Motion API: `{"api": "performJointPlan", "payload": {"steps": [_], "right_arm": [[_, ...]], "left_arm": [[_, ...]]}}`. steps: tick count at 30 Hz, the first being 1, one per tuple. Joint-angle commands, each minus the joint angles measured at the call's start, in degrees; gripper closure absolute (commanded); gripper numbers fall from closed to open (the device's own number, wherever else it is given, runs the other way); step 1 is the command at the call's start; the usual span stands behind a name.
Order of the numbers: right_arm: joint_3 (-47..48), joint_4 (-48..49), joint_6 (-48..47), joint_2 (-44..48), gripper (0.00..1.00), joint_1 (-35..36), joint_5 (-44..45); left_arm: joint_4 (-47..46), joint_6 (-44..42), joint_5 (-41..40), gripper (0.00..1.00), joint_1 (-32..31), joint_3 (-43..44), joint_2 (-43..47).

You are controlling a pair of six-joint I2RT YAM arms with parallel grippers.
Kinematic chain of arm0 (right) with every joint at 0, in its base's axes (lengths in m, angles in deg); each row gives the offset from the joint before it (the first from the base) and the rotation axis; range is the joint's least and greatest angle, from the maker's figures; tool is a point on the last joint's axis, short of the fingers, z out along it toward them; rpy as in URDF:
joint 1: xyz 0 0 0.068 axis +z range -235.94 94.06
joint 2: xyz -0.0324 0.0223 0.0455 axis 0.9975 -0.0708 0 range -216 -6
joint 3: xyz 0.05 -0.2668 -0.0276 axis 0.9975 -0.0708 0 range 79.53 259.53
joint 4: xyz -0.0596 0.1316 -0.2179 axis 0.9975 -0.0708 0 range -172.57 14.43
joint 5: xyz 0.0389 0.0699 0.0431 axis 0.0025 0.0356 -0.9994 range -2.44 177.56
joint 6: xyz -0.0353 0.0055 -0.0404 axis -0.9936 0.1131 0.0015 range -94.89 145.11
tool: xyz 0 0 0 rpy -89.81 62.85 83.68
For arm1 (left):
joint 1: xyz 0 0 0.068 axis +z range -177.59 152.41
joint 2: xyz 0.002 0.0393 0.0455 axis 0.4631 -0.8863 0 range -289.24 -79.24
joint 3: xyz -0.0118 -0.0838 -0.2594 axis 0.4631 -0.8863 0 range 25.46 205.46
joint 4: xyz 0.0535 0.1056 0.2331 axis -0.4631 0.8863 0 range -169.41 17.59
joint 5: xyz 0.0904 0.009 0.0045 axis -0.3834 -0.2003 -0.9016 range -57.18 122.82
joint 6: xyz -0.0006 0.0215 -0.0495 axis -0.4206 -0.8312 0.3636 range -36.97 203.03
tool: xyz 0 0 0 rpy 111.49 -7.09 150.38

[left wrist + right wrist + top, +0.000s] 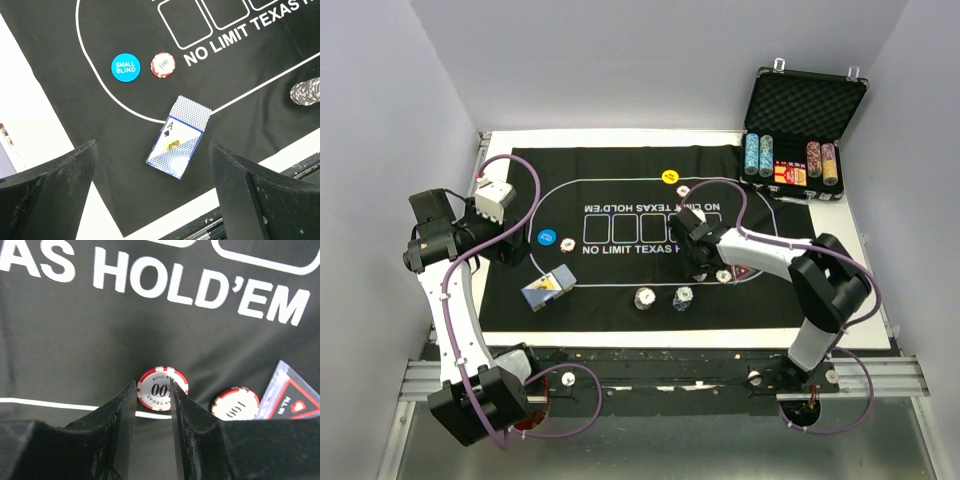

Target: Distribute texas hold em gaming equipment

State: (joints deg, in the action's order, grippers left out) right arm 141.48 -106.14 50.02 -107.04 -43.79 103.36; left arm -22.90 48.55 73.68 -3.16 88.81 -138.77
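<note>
The red-and-white 100 chip (159, 382) is sitting by the white line of the black felt mat (75, 340), probably as one seat's stake, right at the tips of the right pincer (153, 390). Its fingers are standing a slit apart, and they are not gripping anything. The left pincer (152, 150) is hovering spread wide over the mat's left edge, off to the side of the deck box (179, 136).

This looks like a robot lab cell: plain pale walls (650, 60) enclose a white counter (610, 137), and a metal rail (890, 378) along the bottom edge carries the left arm (448, 300) and the right arm (775, 255).
</note>
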Motion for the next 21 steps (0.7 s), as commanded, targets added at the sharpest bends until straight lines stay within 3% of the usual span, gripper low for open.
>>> {"api": "performJointPlan", "payload": {"steps": [1, 10, 16, 21], "right_arm": [[-5.34, -3.36, 4.36, 3.03, 0.6, -0.93, 2.66], [-9.13, -5.55, 6.56, 8.48, 0.6, -1.98, 4.51], [-3.43, -10.21, 5.95, 10.85, 0.6, -1.99, 5.57], [2.37, -8.46, 2.0, 14.81, 0.46, -1.64, -1.71]], "left_arm": [[0.53, -0.76, -0.17, 0.01, 0.54, 0.9, 0.46], [0.62, -0.94, -0.17, 0.01, 0.53, 0.46, 0.73], [0.79, -0.85, 0.18, 0.01, 0.54, 0.72, 0.38], [1.41, -0.85, 0.62, 0.01, 0.54, 1.33, 0.03]]}}
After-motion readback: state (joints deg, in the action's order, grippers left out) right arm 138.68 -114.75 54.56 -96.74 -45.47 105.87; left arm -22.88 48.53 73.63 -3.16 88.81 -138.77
